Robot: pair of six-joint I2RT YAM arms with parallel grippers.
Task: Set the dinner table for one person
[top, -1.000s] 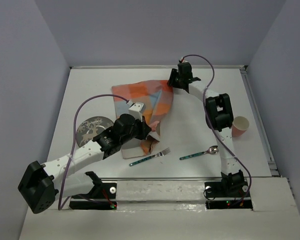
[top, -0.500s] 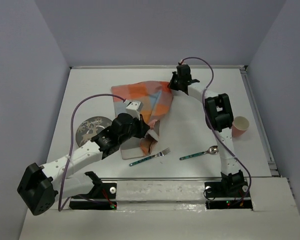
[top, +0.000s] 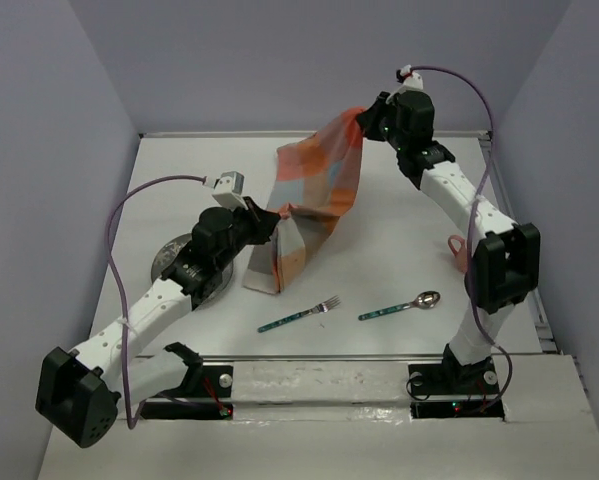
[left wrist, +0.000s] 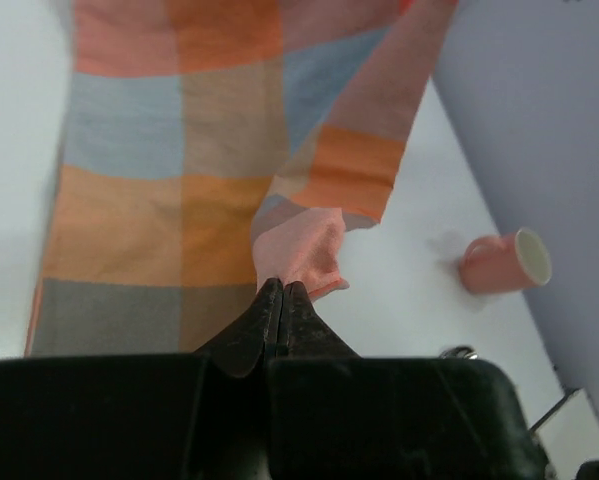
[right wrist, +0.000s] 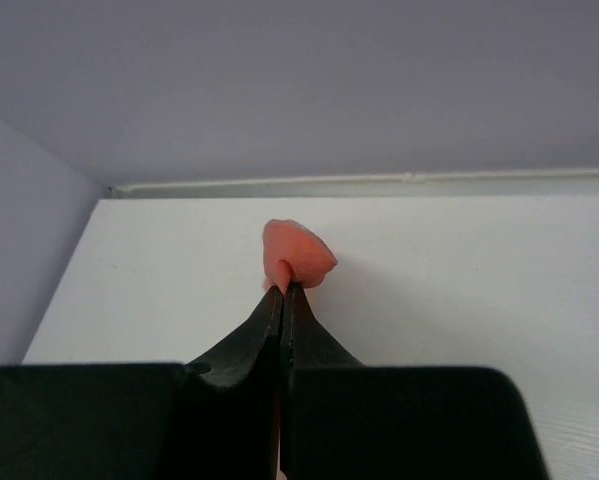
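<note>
Held up over the wide white desk [top: 409,225] between two robot arms: an orange-and-blue checked cloth [top: 314,190], stretched on a slant. High at the far side, close to the back wall, right fingers [right wrist: 275,318] pressed fully together on a bunched top corner of the checked cloth, with no gap showing between the tips. Lower and nearer, left fingers [left wrist: 270,312] likewise clamped tight, gripping a pinkish fold at the cloth's edge. Draped from the high right grip down past the left one, with the lowest corner reaching toward the desk just beside a dark patterned plate [top: 167,262]; cannot tell whether touching the surface there. Laid out on the near part of the desk, apart from the cloth and from each other: a fork [top: 301,314] and a spoon [top: 399,308], both green-handled, heads pointing right. Near the right edge, a pink cup [left wrist: 504,262], mostly hidden behind the right arm in the overhead view. Beneath it all, the plain desk, filling the space between pale walls at back and sides
</note>
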